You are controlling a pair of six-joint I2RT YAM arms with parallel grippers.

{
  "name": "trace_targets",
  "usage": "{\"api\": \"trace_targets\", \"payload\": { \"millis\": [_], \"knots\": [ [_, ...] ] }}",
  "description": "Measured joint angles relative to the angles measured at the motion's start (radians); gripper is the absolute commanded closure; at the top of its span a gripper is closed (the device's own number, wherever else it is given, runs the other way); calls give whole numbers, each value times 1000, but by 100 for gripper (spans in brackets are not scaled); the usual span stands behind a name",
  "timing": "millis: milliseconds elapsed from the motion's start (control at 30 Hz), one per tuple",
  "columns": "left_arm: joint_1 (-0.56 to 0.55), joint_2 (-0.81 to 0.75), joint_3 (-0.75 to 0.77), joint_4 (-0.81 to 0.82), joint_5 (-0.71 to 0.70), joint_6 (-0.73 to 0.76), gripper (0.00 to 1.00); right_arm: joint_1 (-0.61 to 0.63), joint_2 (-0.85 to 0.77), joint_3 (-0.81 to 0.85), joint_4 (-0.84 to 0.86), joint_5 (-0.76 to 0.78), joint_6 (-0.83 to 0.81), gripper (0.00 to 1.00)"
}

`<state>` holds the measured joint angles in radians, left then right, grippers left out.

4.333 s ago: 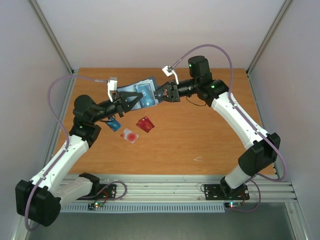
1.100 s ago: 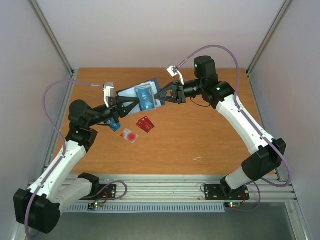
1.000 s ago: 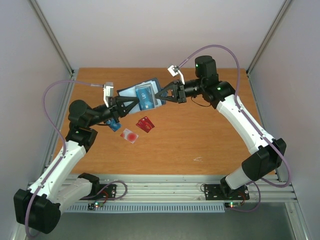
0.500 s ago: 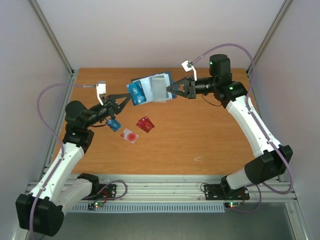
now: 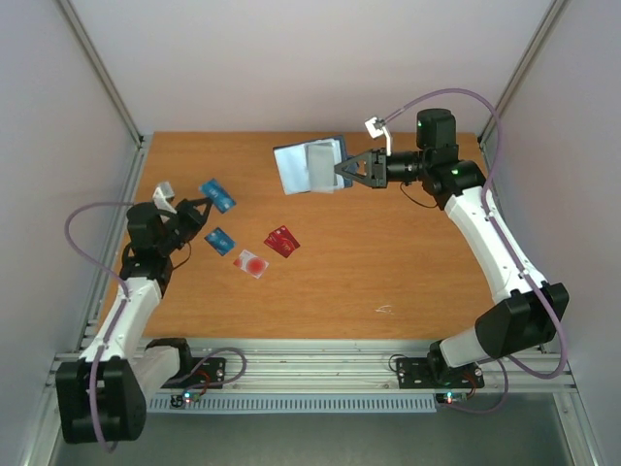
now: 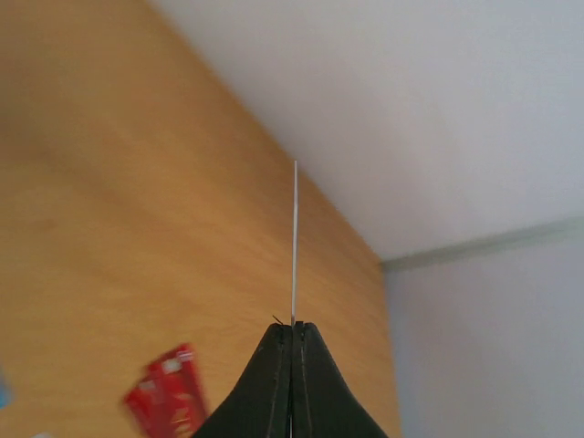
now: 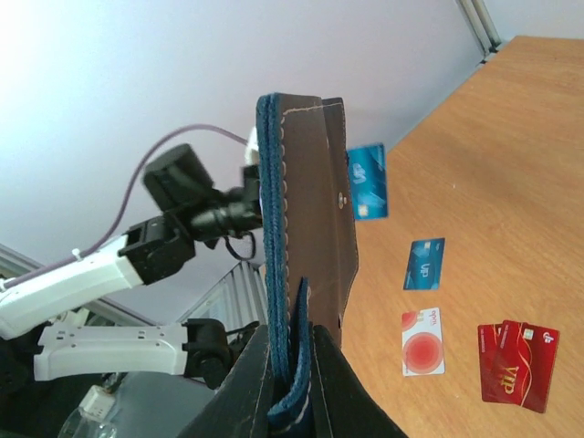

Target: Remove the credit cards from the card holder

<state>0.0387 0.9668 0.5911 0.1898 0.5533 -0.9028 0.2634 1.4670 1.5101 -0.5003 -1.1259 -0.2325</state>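
1. The holder hangs open over the far table, pale pockets up, right gripper clamped on its edge; only the wrist view shows its dark back and snap.
2. The left gripper pinches a blue card, edge-on in its own view.

Blue-grey card holder, red card
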Motion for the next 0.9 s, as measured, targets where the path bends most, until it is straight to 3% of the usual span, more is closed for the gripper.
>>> {"api": "trace_targets", "payload": {
  "millis": [267,900],
  "knots": [
    [90,144,-132,-142,-133,-50,100,0,27,0,14,-13,2,99],
    [91,424,-93,-118,-145,5,100,0,200,77,-24,-47,-8,99]
  ]
}}
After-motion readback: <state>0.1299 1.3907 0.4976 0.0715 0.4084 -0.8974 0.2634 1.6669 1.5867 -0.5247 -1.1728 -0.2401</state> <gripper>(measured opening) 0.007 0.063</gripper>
